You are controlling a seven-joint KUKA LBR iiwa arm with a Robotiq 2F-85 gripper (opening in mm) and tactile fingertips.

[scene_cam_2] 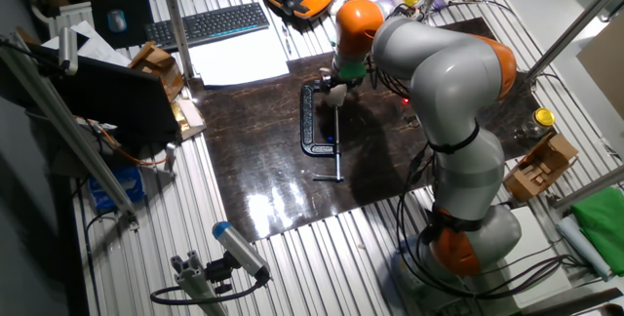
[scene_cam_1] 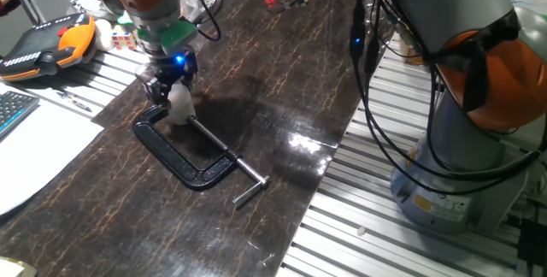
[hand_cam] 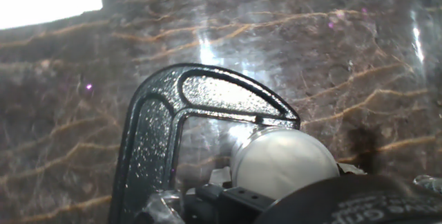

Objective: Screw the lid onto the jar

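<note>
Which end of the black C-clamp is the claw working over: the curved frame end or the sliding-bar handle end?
The curved frame end of the C-clamp. The claw sits there with the whitish jar; the handle bar lies away, untouched.

overhead glare streaks the dark tabletop [scene_cam_1: 282, 97].

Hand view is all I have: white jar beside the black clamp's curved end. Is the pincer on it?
Observer: Yes. In one fixed view the pincer is closed on the jar, with a finger on either side.
Operator: Is it resting or lifted?
Observer: I cannot tell. It sits low, right at the curved end of the clamp, and its bottom is hidden.
Operator: Where's the clamp's screw?
Observer: It points away from the jar, and the crossbar handle lies flat at the opposite end.
</note>
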